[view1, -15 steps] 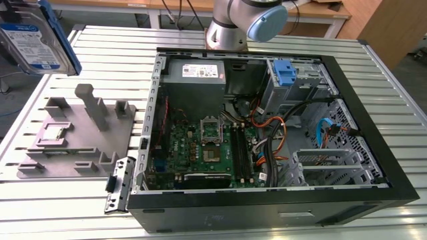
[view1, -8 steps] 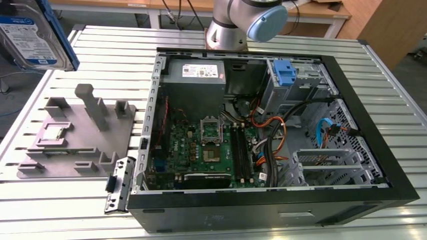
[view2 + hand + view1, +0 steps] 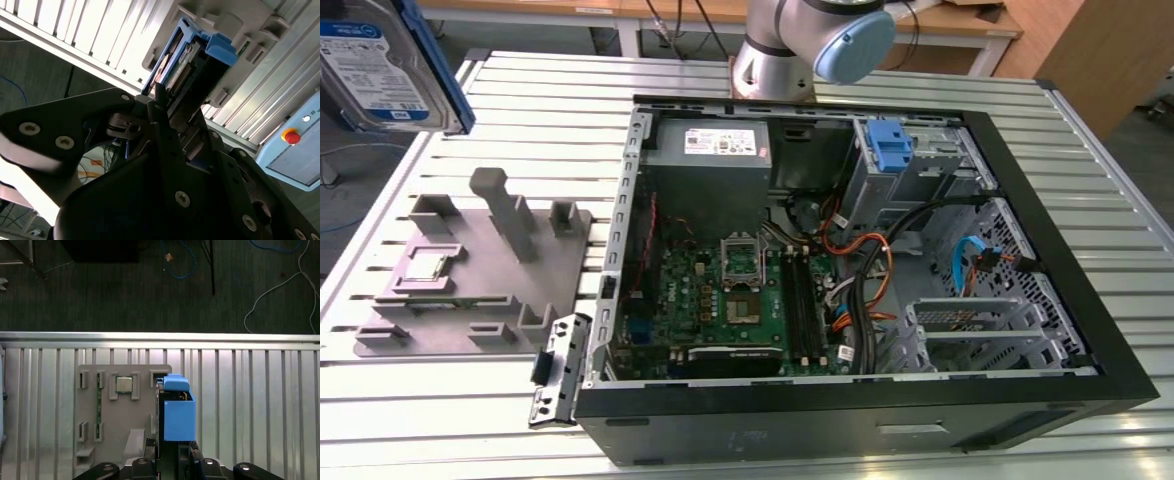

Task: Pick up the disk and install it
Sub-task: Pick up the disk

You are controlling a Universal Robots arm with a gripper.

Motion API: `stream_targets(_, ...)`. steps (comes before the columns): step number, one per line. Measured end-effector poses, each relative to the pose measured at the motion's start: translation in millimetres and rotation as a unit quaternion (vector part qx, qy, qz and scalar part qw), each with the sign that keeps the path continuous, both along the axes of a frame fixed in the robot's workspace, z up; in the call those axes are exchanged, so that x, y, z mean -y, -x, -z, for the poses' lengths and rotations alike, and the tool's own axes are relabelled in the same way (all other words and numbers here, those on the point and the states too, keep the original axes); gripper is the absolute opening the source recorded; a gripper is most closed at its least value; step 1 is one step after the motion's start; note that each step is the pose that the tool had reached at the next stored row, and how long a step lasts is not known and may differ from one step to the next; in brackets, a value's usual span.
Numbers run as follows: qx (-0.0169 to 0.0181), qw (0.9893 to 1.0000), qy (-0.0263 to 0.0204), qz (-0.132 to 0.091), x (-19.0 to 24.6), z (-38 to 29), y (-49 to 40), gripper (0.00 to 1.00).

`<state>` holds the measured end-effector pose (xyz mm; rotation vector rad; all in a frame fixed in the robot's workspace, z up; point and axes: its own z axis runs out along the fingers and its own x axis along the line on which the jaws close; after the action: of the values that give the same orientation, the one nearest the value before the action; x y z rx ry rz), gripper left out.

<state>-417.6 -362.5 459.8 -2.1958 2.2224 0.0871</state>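
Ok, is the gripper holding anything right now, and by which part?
Yes: the gripper is shut on the disk, held edge-on, at the end opposite its blue tab.

We note the case (image 3: 854, 395) lies open on top, so entry from above is free, but orange and black cables (image 3: 887, 245) cross the room beside the drive bay (image 3: 947, 155), and the grey fixture (image 3: 480, 270) raises upright posts on the desk (image 3: 547, 90) alongside.
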Motion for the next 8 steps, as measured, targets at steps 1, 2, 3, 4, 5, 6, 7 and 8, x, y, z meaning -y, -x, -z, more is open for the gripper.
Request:
stream_targets(1, 0.0, 1.0, 0.0, 0.0, 0.0, -0.9, 0.0, 0.35)
stream_targets(2, 0.0, 1.0, 0.0, 0.0, 0.0, -2.1, 0.0, 0.35)
stream_targets(3, 0.0, 1.0, 0.0, 0.0, 0.0, -3.3, 0.0, 0.35)
stream_targets(4, 0.0, 1.0, 0.0, 0.0, 0.0, -4.8, 0.0, 0.35)
stream_targets(5, 0.0, 1.0, 0.0, 0.0, 0.0, -6.2, 0.0, 0.35)
stream_targets(6, 0.0, 1.0, 0.0, 0.0, 0.0, -8.0, 0.0, 0.35)
stream_targets(7, 0.0, 1.0, 0.0, 0.0, 0.0, -9.8, 0.0, 0.35)
stream_targets(8, 0.0, 1.0, 0.0, 0.0, 0.0, -11.5, 0.0, 0.35)
